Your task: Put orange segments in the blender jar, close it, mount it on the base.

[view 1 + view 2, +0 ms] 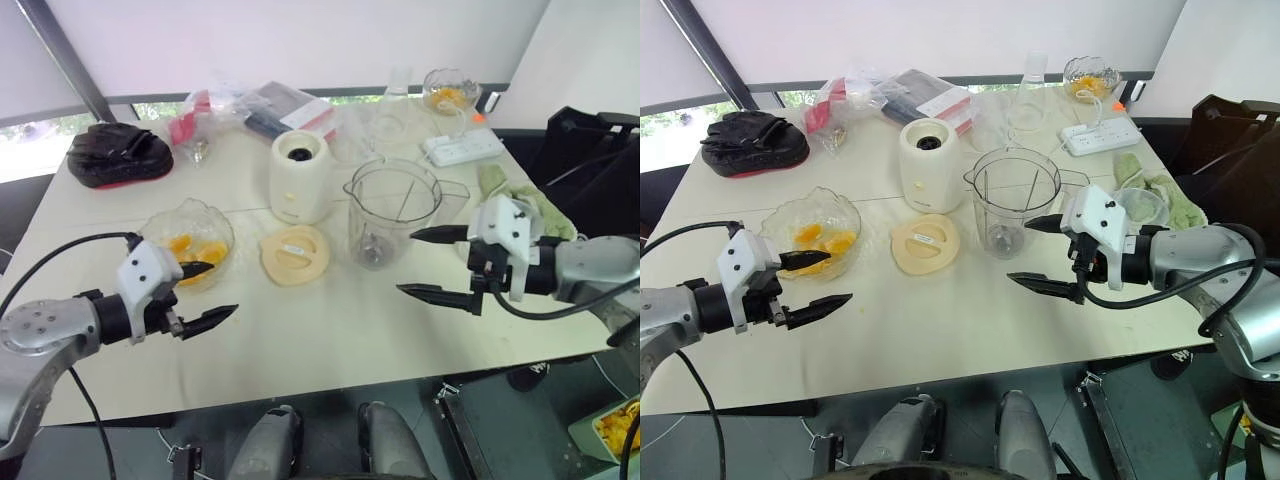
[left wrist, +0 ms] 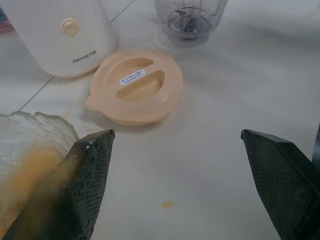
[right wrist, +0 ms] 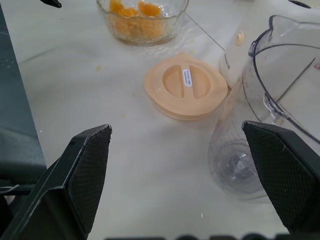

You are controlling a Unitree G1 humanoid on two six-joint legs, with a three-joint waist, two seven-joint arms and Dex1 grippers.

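The clear blender jar [image 1: 385, 212] stands upright and uncapped in the middle of the table, with nothing inside it but its blades. Orange segments [image 1: 192, 251] lie in a wavy glass bowl [image 1: 190, 238] at the left. The cream base [image 1: 299, 176] stands behind, between bowl and jar. A flat cream lid [image 1: 295, 254] lies in front of the base. My left gripper [image 1: 203, 292] hovers open just in front of the bowl, empty. Just right of the jar hangs my right gripper [image 1: 432, 263], open and empty too.
A second glass bowl with orange pieces [image 1: 448, 94] sits at the far right corner beside a white power strip [image 1: 462, 148]. A green cloth [image 1: 515, 198], a black pouch [image 1: 118, 154], plastic bags [image 1: 250, 108] and clear cups [image 1: 375, 130] crowd the back. A green tray [image 1: 615, 425] lies below the table's right edge.
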